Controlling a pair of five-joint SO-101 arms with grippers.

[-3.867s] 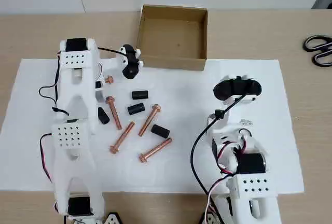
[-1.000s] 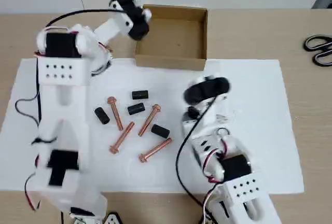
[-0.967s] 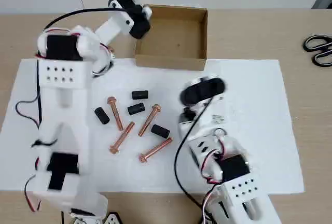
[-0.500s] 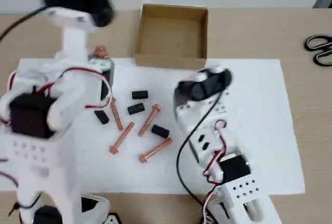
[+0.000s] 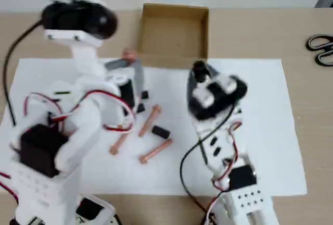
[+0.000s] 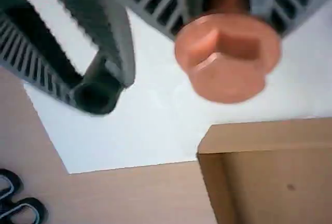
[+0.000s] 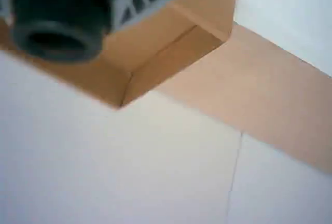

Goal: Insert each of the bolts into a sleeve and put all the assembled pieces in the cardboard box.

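Cardboard box [image 5: 174, 36] shows bare floor; nearby, left gripper [image 5: 129, 61] clamps a bolt [image 6: 227, 58], right gripper [image 5: 200, 73] grips a sleeve [image 7: 57, 29].

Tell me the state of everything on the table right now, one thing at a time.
Box: open, empty.
Held bolt: clamped in the left jaws.
Held sleeve: clamped in the right jaws.
Loose bolts: lying on the paper, unsleeved.
Loose sleeves: lying on the paper, no bolts in them.
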